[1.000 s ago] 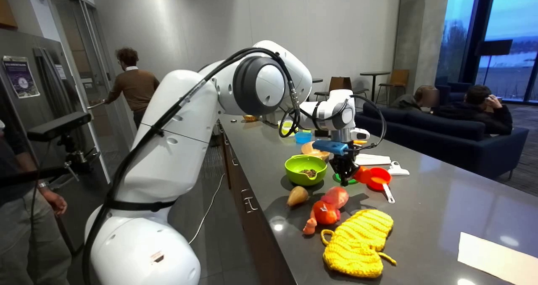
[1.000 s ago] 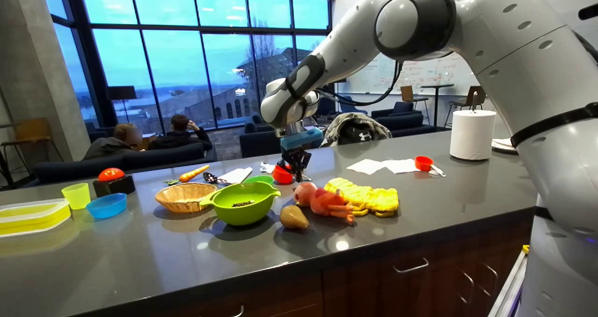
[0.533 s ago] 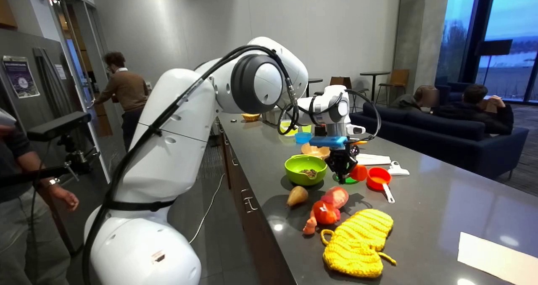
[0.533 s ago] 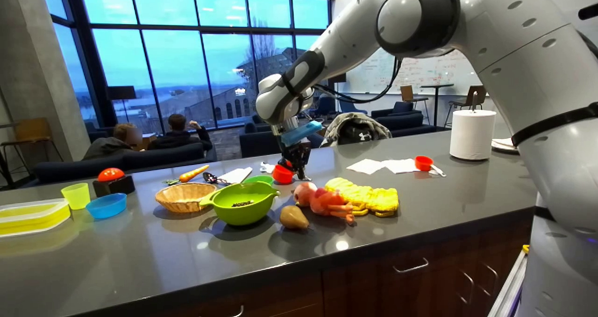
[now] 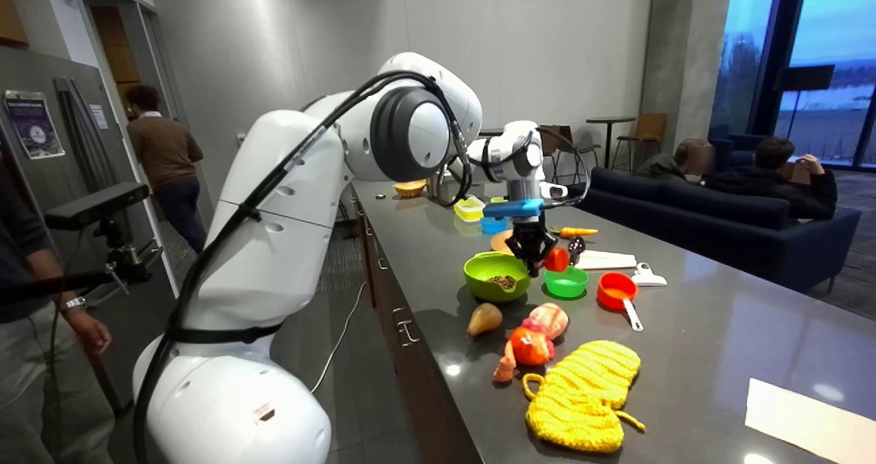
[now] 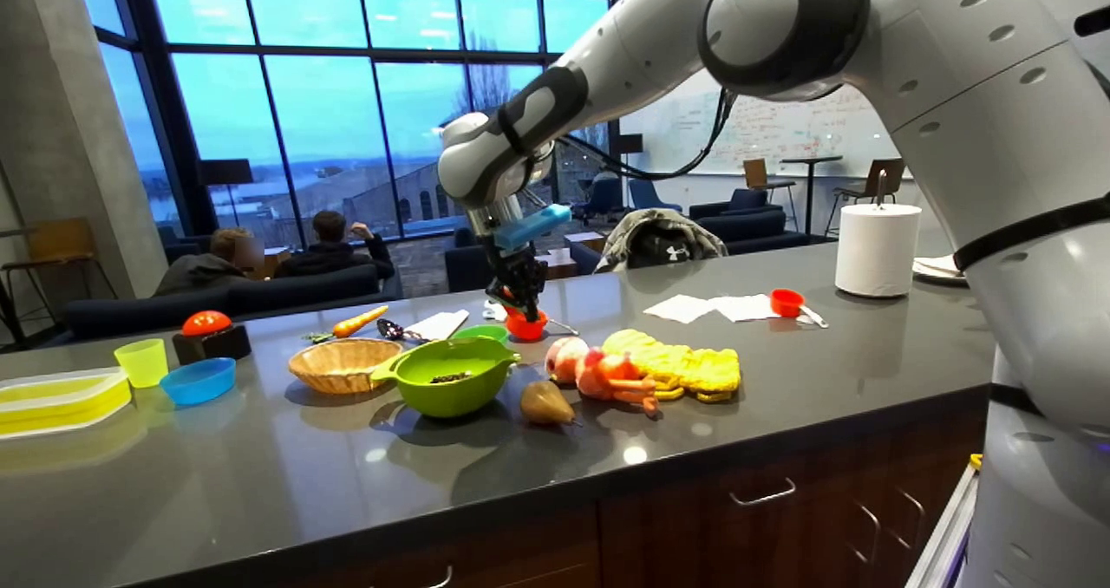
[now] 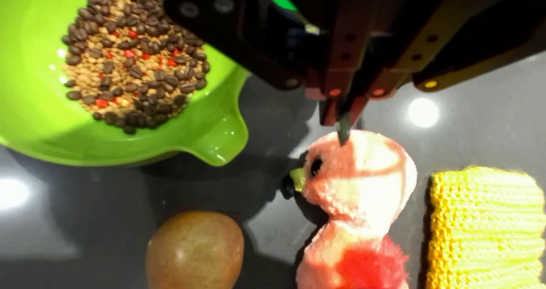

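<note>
I've got the gripper [image 7: 342, 116] clenched on what looks like the thin handle of a red scoop [image 5: 556, 259], cup end off to one side, held in the air nr the green bowl [image 6: 447, 401] w/ its pile of beans and grains [image 7: 136, 63]. Wrist view shows a small grey tip [image 7: 343, 134] poking past the grip, prob the handle's end. Main worry: slim handle = little contact, so the scoop cd twist or tip if I jerk or nudge smth. Can't see inside it, so dunno if there's anything to spill. 2nd: sweeping sideways too low, it cd clip the bowl's rim, shove it and scatter beans on the counter [image 5: 691, 334]. Small green dish [image 5: 567, 291] is close too, w/ a red measuring cup [image 5: 616, 291] nr it, handle sticking out, easy to snag. Plush bird [image 7: 362, 174] overlaps the tip in wrist view, but in an exterior view they're apart. Pear [image 7: 196, 250] looks round enough to roll if bumped. Depth's hard to judge remotely, so misread height wd be the likeliest cause of any knock.
</note>
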`<state>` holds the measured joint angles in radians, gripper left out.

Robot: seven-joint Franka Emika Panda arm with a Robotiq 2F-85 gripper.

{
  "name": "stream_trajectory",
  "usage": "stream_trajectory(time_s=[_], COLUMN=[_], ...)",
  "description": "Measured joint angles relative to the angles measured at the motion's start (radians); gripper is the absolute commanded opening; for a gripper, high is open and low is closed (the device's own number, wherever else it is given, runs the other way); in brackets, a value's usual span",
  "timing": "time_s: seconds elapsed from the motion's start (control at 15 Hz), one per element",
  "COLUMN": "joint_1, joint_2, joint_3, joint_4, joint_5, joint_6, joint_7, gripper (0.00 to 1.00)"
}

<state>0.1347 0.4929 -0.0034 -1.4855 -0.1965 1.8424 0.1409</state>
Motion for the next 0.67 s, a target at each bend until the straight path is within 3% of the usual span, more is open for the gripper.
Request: stream_trajectory(time_s=[0.67], joint_1=[0.007], joint_2=[-0.036], joint_3=[0.013], joint_4=[0.001], joint_5=[0.000], joint_6=[-0.016], joint_7=[-0.015], gripper=[0.01])
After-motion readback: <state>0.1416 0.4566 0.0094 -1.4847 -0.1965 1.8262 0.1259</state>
